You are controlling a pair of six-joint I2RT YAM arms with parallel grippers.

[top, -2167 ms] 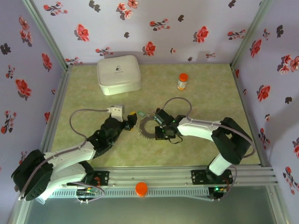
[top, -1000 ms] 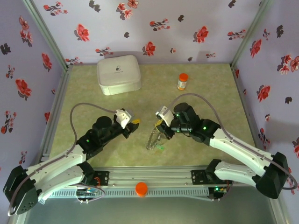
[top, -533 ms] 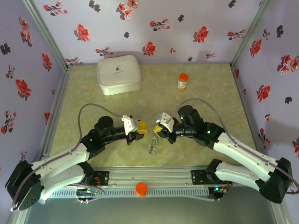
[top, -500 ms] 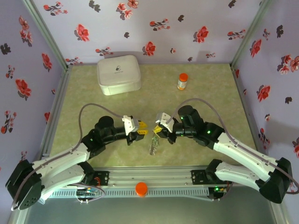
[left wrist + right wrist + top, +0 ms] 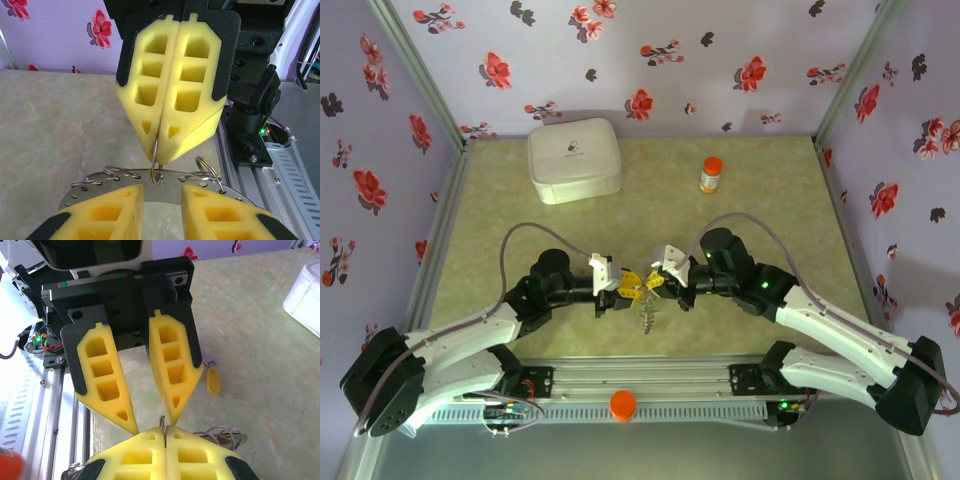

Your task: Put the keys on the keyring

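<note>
Progress looks partial, somewhere in the middle of the job. One yellow-tagged key [image 5: 213, 380] lies loose on the worktop [image 5: 520, 230], flat, with its silver blade pointing away toward the left arm's base, so at least that key is not yet on the keyring [image 5: 648, 316]. In the left wrist view a few thin wire loops [image 5: 206, 167] ride along the keyring's perforated band. They may belong to keys already threaded, but no key heads show there, so how many are on cannot be told. Something green, likely the green key, shows on the hanging keyring; the red and white keys cannot be made out.

The keyring is up off the worktop, hanging edge-on beneath the spot where the two arms meet near the middle of the near edge. The right tool [image 5: 160, 152] is closed, its yellow pads pressed flat together on a fine wire loop at the keyring's upper edge, and the band dangles just under its tips. The left tool [image 5: 151, 424] faces it tip to tip with its jaws parted and nothing clamped between them. The band crosses the gap just beyond its pads, and one of its fingertips stands right beside the right tool's pinch point.

What seems left is fetching the loose key and feeding it onto the held ring.
</note>
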